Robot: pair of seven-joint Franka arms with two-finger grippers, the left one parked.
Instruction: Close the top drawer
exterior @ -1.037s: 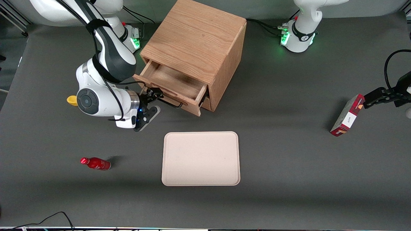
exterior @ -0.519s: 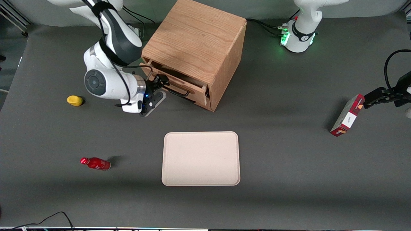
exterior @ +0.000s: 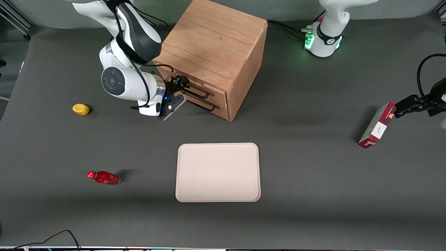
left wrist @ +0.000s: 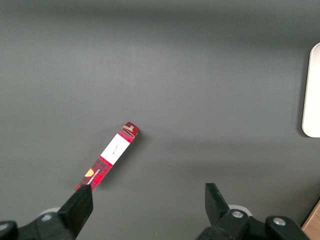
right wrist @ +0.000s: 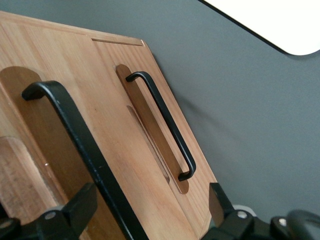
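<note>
The top drawer (exterior: 200, 88) sits pushed into the wooden cabinet (exterior: 212, 42), its front level with the drawer below. My right gripper (exterior: 181, 84) is at the drawer front, at the end of the black wire handle (exterior: 197, 93) nearer the working arm. In the right wrist view the gripper (right wrist: 150, 212) is open. The top drawer's handle (right wrist: 80, 145) runs between its fingers (right wrist: 75, 210), close to one of them, over the oak front (right wrist: 30, 65). The lower drawer's handle (right wrist: 165, 125) lies beside it.
A beige tray (exterior: 217, 172) lies on the table nearer the front camera than the cabinet. A red bottle (exterior: 103, 177) and a yellow object (exterior: 81, 109) lie toward the working arm's end. A red box (exterior: 377, 125) stands toward the parked arm's end.
The top drawer went from pulled well out to pushed fully in. My gripper travelled with its handle toward the cabinet, away from the front camera.
</note>
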